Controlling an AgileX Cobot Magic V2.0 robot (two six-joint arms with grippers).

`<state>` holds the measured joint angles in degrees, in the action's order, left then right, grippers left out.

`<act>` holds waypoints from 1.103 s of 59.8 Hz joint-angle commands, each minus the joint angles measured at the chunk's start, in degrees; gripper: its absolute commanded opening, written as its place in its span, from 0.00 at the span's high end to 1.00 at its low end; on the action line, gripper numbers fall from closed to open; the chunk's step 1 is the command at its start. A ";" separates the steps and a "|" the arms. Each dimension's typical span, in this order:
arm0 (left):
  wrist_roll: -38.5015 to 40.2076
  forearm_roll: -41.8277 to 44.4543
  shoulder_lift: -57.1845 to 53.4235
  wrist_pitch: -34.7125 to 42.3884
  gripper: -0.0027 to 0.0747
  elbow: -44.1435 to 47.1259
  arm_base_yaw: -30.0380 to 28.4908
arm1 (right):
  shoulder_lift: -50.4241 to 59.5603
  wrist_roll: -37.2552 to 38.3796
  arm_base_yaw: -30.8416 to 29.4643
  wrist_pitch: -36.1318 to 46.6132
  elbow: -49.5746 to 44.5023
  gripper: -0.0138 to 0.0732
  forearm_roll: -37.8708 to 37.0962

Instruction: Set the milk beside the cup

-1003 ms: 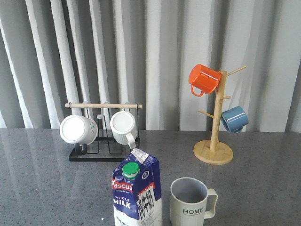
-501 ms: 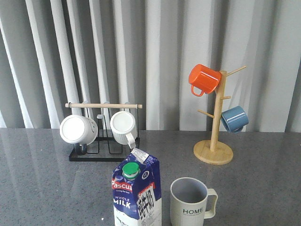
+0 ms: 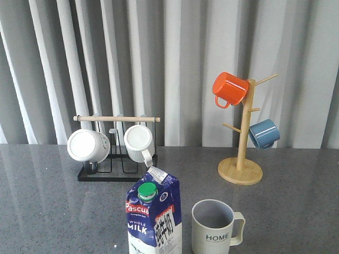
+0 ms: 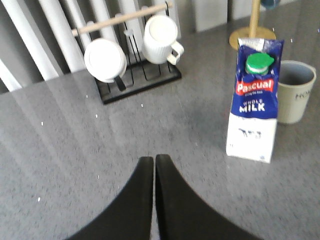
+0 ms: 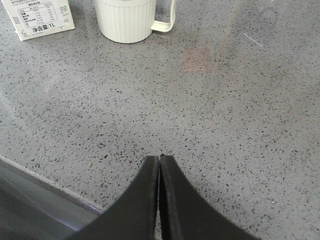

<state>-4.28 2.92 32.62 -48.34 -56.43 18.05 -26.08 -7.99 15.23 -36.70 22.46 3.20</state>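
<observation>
The milk (image 3: 153,217), a blue and white gable-top carton with a green cap and red Pascual label, stands upright at the table's front middle. The cup (image 3: 213,227), a cream ribbed mug with HOME lettering, stands just to its right, a small gap between them. Both show in the left wrist view, milk (image 4: 254,100) and cup (image 4: 295,90). In the right wrist view only the carton's base (image 5: 37,17) and the cup's base (image 5: 127,20) show. My left gripper (image 4: 153,159) is shut and empty, well away from the milk. My right gripper (image 5: 160,159) is shut and empty over bare table.
A black rack (image 3: 114,159) with a wooden bar holds two white mugs at the back left. A wooden mug tree (image 3: 241,159) holds an orange mug (image 3: 229,89) and a blue mug (image 3: 264,133) at the back right. The table's near edge (image 5: 45,187) shows by my right gripper.
</observation>
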 commanded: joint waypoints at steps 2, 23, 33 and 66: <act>0.68 -0.68 -4.44 23.08 0.97 12.23 -2.23 | -0.14 0.05 -0.04 3.79 1.41 0.85 -0.10; 1.05 -0.67 -27.89 55.61 0.97 53.01 -9.89 | -0.14 0.05 -0.04 3.70 1.41 0.85 -0.10; 1.07 -0.74 -33.79 49.94 0.97 56.52 -15.12 | -0.05 0.05 -0.04 3.56 1.41 0.85 -0.10; 1.12 -0.79 -33.95 49.53 0.97 56.60 -18.57 | 0.06 0.05 -0.04 3.34 1.41 0.85 -0.10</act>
<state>-3.60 2.72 -0.73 -3.74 1.33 -0.54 -25.72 -7.99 15.23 -36.74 22.44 3.20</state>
